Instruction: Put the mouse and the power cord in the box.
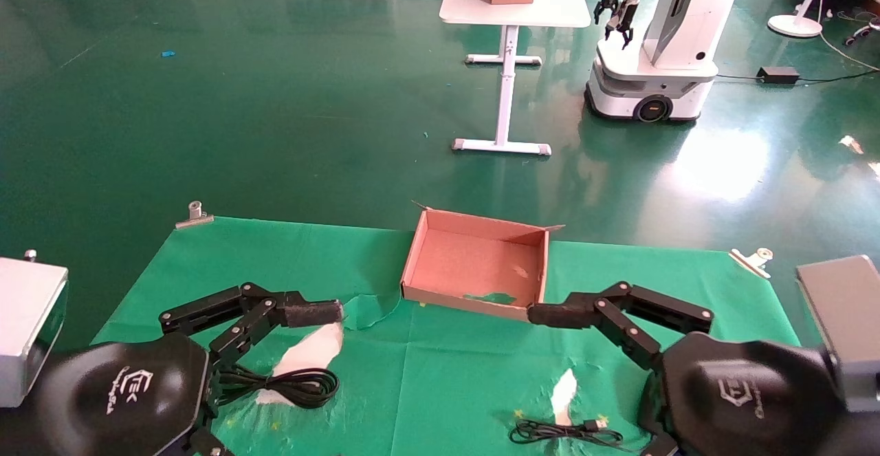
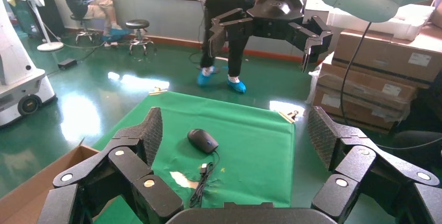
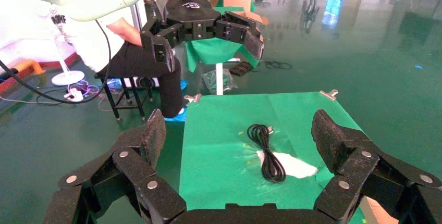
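Both grippers spread and empty: left gripper over the power cord, limp and slippery, likely best pinched mid-bundle; mouse light, rigid.

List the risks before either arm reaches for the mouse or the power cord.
The power cord lies in loose loops; a pinch by the open left gripper may catch one strand and let the rest trail over the box wall. The mouse drags a thin cable. The open right gripper sits close to the box and might nudge it.
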